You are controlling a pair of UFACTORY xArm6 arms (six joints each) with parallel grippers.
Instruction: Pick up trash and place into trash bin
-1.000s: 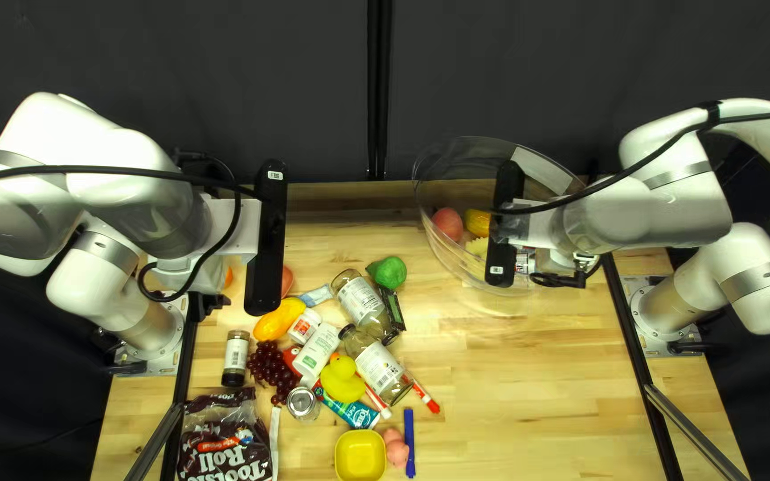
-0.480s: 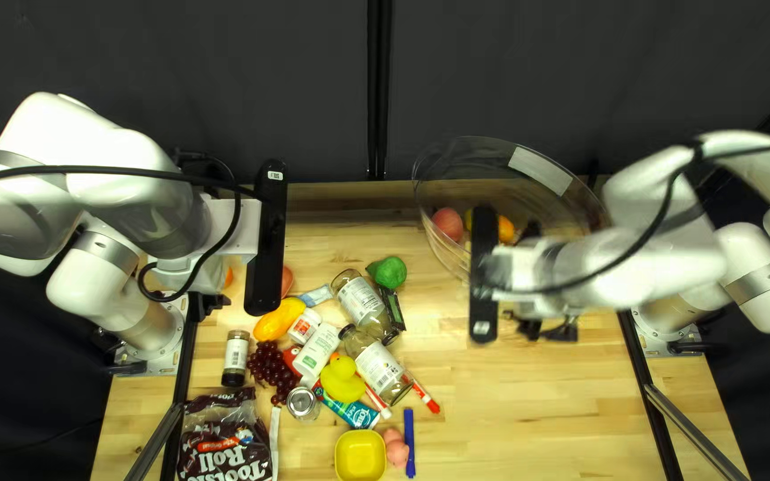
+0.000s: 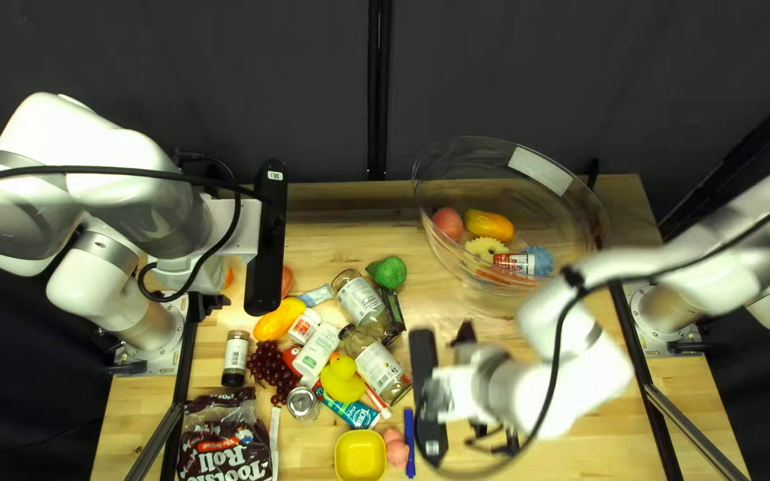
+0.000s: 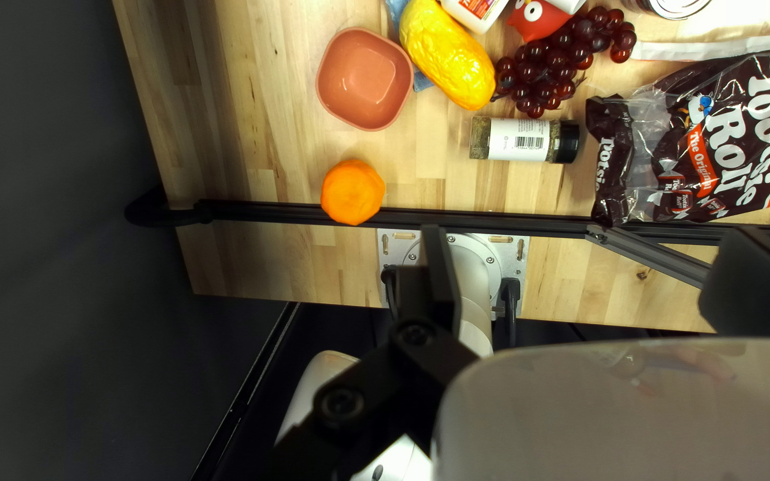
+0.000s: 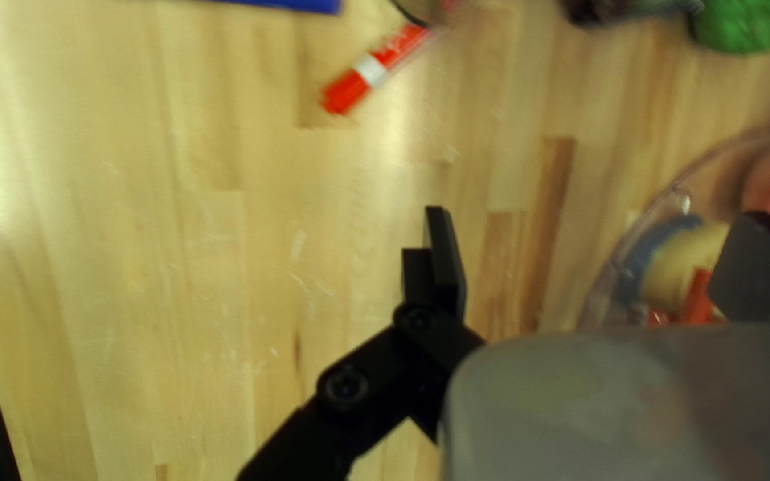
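In the top left view my left gripper (image 3: 266,240) hangs above the table's left part, its fingertips hidden; the left wrist view shows this gripper (image 4: 594,276) open, nothing between its fingers. My right gripper (image 3: 481,387), blurred, is over the front half, right of the glass jars (image 3: 383,370). Open and empty, the right gripper (image 5: 603,263) has the red marker (image 5: 370,71) ahead of it in its wrist view. A wrapper bag (image 3: 225,441), a spice jar (image 3: 235,356), a white bottle (image 3: 315,351) and a toothpaste tube (image 3: 349,410) lie around the pile.
The clear round bin (image 3: 572,209) at the back right holds a pink ball, a yellow-orange fruit and a red-and-white container. A yellow bowl (image 3: 360,456) and blue marker (image 3: 410,445) lie near the front. A salmon-pink bowl (image 4: 347,78) is by the yellow fruit.
My right arm has swung from over the clear bin toward the table's near edge and leftward, uncovering the bin's contents. My left arm has not moved.
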